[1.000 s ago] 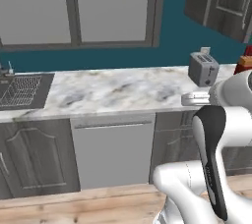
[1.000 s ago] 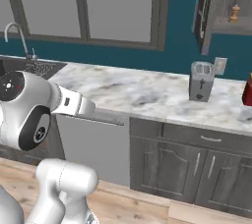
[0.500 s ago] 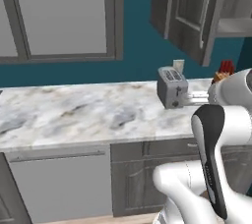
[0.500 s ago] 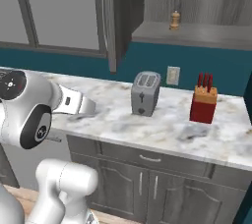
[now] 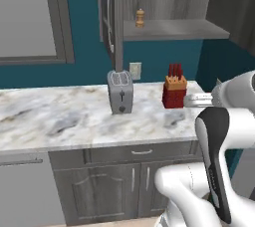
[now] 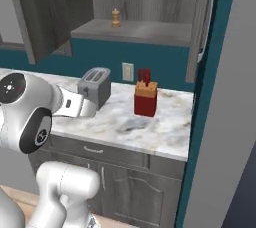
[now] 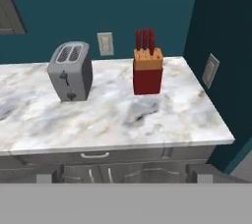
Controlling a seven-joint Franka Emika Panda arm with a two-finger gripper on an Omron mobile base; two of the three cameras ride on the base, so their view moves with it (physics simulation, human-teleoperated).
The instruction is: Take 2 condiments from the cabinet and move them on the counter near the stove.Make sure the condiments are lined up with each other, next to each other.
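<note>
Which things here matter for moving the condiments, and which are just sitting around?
Job: shaker on the cabinet shelf; counter where it should go.
Lying about: toaster, knife block, wall outlet.

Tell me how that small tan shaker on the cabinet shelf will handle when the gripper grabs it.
The shaker stands upright, tall for its small foot, so a nudge would likely tip it. Its rounded, waisted body probably rolls once down, and the shelf is open at the front. It looks small and rigid, likely light. Grip across the middle, squarely.
</note>
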